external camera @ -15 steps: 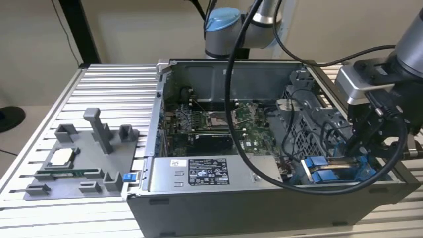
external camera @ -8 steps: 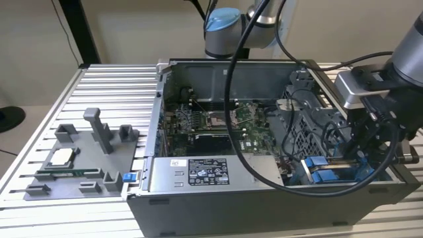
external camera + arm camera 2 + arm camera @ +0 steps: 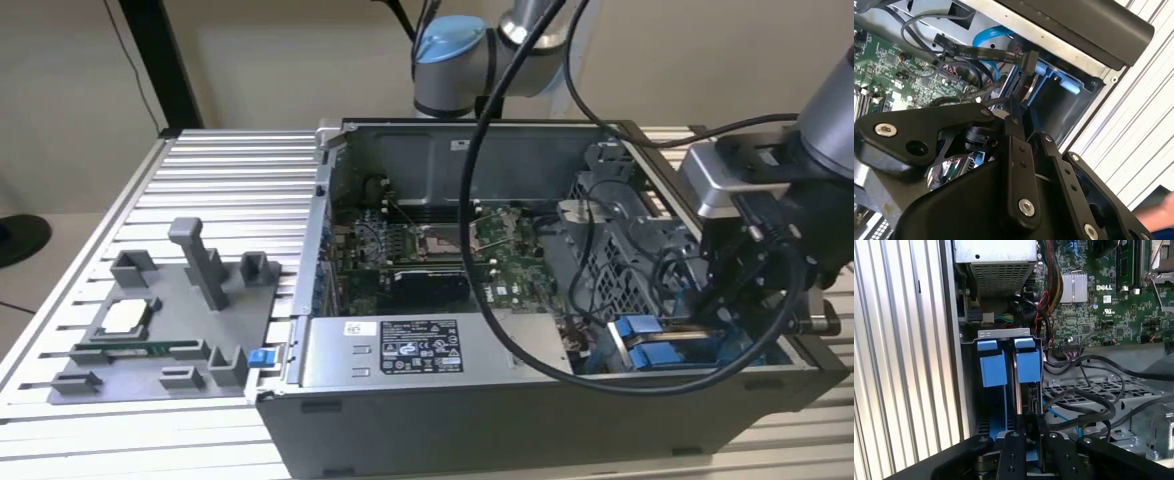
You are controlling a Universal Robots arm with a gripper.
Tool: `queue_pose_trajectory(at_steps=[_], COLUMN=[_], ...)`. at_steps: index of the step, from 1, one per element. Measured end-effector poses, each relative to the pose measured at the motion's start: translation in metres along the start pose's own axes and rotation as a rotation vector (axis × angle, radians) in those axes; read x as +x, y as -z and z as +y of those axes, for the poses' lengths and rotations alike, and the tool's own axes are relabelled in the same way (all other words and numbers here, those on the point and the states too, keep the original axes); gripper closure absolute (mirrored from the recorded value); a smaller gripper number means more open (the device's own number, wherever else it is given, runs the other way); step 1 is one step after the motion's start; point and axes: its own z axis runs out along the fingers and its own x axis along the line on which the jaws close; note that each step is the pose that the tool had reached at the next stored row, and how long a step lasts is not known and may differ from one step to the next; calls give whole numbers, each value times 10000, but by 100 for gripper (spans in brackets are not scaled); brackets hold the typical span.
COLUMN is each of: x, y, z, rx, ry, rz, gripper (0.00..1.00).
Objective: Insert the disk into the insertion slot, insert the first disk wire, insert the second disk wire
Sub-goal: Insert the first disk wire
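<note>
The open computer case (image 3: 534,420) stands on a slatted table. In its drive bay at the exterior view's right are two bright blue carrier tabs (image 3: 991,365) (image 3: 1027,360). The disk (image 3: 1019,390) shows only as a thin dark edge between them, standing down in the insertion slot. My gripper (image 3: 1030,422) hangs directly over that bay (image 3: 641,345). In both wrist views its fingers (image 3: 1015,145) are close together on the top edge (image 3: 1030,61) of the disk. A light blue wire (image 3: 988,34) loops nearby.
The grey power-supply box (image 3: 414,350) with its white sticker lies beside the bay, and the green motherboard (image 3: 441,240) lies behind it. Loose black cables (image 3: 1089,405) cross a perforated metal cage. A grey fixture tray (image 3: 160,330) sits at the exterior view's left. A person's hand (image 3: 1159,212) is near the case.
</note>
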Motion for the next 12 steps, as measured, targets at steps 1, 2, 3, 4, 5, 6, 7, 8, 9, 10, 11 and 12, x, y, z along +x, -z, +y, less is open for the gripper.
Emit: queue_pose_trajectory(at_steps=[1, 2, 3, 4, 5, 6, 7, 8, 9, 10, 11, 12], x=[-2, -5, -8, -12, -18, -28, -39, -50, -58, -67, -72, -72], y=[-6, -14, -21, -27, -35, -42, -46, -50, -55, -57, -61, -67], z=[-29, -63, -99, -133, -167, -190, -208, -210, -209, -208, -208, -207], rx=[-65, -127, -192, -250, -312, -370, -421, -454, -481, -517, -557, -585], ry=[-8, -14, -21, -28, -35, -43, -48, -51, -55, -59, -63, -68], rz=[7, 13, 20, 26, 31, 33, 41, 36, 25, 18, 15, 11], gripper=[100, 100, 100, 100, 100, 100, 100, 100, 100, 100, 100, 100])
